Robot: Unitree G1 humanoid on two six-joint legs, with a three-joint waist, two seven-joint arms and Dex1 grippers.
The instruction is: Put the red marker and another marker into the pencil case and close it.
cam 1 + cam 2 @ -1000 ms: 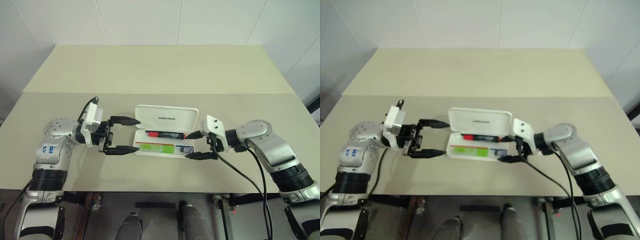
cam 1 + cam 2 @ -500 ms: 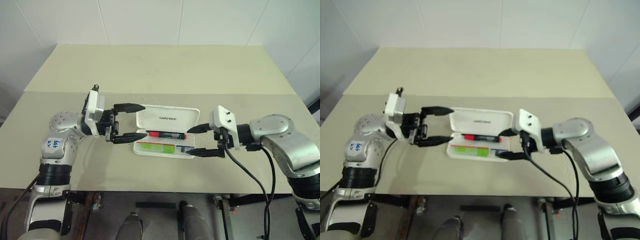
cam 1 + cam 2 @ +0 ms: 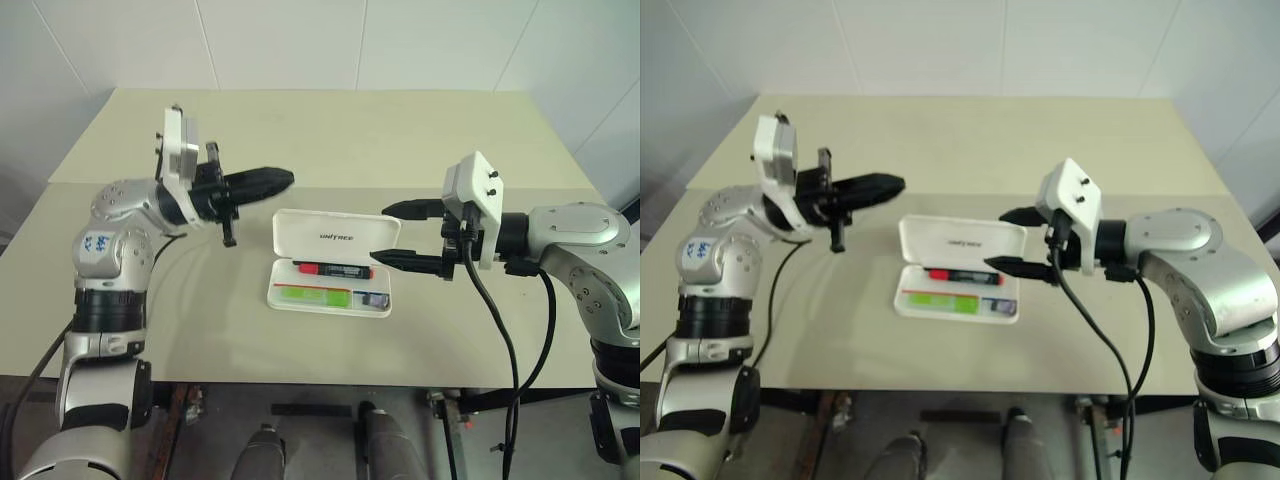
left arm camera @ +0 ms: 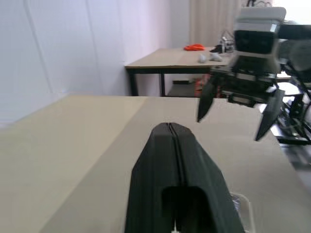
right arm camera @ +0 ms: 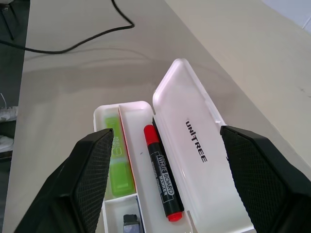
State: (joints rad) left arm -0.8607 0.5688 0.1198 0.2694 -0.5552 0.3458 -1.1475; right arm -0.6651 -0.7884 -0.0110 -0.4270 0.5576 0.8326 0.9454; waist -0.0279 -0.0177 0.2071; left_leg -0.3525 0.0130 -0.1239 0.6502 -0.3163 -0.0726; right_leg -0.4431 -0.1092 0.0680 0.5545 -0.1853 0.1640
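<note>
Two markers lie inside the open pencil case [image 3: 330, 286] on the table [image 3: 330, 140]: the red marker [image 3: 333, 269] in front, another marker [image 3: 312, 294] behind. Left gripper [image 3: 285, 178], fingers pressed together, hovers beside the raised lid; right gripper [image 3: 384, 234] hovers spread, empty.

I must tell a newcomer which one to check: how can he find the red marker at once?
On the table lies an open white case. The red marker lies inside it, just below the lid. Its black barrel and red cap set it apart from the chunky green thing beside it.

Bright, even overhead light w/ soft faint shadows on the table [image 3: 330, 140], no glare; left wrist view's near fingers [image 4: 177, 184] blurred.
</note>
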